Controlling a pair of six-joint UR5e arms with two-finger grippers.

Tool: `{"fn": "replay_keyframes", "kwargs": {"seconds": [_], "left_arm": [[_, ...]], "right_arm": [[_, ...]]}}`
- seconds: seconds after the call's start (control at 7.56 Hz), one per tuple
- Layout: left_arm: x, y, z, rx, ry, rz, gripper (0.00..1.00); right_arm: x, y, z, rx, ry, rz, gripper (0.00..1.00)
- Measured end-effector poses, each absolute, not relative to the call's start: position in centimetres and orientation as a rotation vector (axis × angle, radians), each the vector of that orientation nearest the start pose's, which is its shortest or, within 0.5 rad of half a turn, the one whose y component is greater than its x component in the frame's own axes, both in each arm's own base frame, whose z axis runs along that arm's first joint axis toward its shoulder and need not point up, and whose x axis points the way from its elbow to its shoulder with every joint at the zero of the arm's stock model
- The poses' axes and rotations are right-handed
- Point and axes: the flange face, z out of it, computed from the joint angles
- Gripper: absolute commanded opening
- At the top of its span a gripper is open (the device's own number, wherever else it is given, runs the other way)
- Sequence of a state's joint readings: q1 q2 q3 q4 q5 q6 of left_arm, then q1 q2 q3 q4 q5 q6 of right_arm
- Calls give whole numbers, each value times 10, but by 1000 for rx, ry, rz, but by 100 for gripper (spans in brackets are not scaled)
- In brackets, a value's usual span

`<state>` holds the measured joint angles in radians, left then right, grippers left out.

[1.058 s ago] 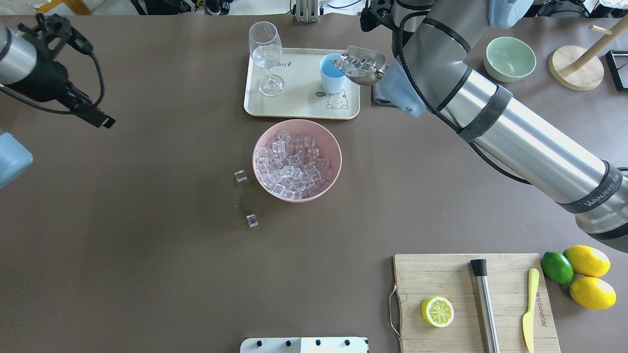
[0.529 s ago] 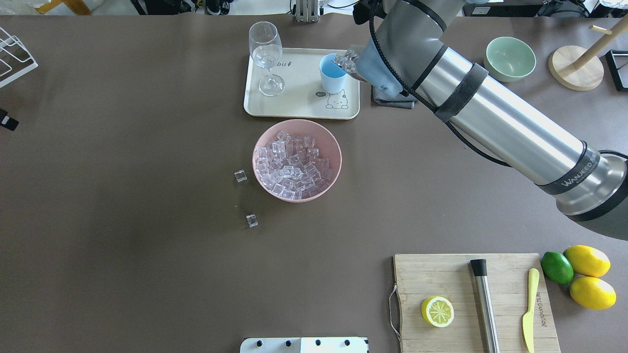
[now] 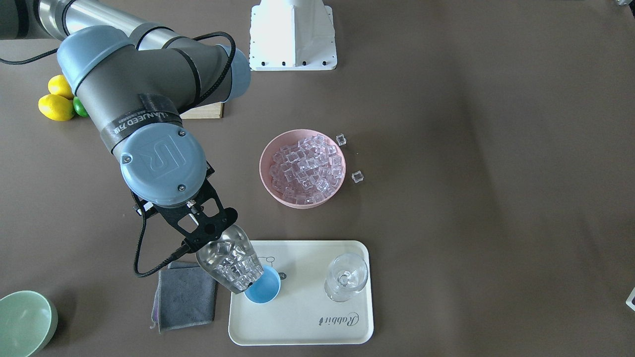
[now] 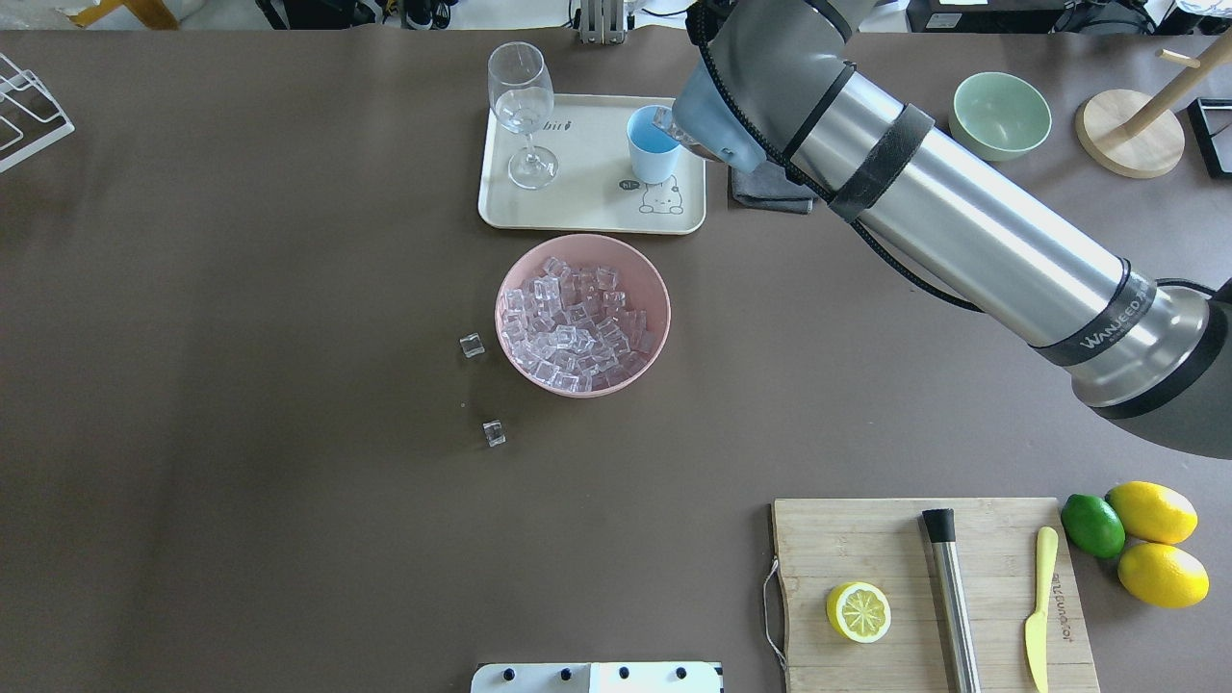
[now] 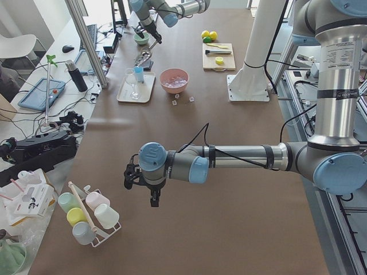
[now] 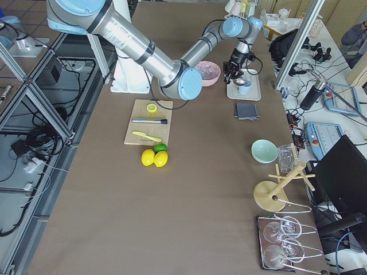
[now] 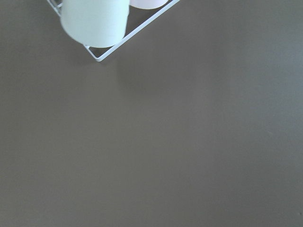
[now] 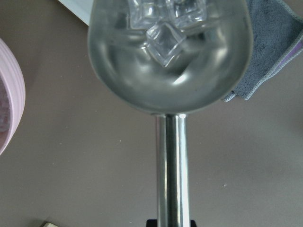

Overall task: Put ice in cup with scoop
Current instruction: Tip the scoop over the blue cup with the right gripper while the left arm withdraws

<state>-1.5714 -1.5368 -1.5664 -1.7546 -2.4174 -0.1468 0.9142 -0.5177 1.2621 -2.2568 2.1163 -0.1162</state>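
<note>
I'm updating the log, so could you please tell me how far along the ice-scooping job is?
Done: the scoop is loaded with ice and poised at the cup on the tray. In hand: the right gripper holds it tipped, lip over the cup's rim. Remaining: the pour itself; no ice shows in the cup's visible interior, and cubes fill the trough.

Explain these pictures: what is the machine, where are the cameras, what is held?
Two robot arms work at a table. Two cameras look down from above, one behind the robot and one facing it; two look along the table's ends; one sits on each wrist. The right gripper holds a metal scoop full of ice, tipped toward the blue cup on the tray, beside a wine glass. A pink bowl holds more; two loose cubes lie beside it. The left gripper hangs far off, near a cup rack.
</note>
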Motion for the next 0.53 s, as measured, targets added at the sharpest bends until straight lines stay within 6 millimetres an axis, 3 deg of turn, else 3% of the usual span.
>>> {"fn": "replay_keyframes", "kwargs": {"seconds": [0.26,0.53], "left_arm": [[-75,-470,673,49,850,-126,99],[-79,-468,673,50,850,-136,99]], "right_arm": [[-401,-654,183,-110,-543,-769,0],[-405,-659,177,-130,-532,-768,0]]}}
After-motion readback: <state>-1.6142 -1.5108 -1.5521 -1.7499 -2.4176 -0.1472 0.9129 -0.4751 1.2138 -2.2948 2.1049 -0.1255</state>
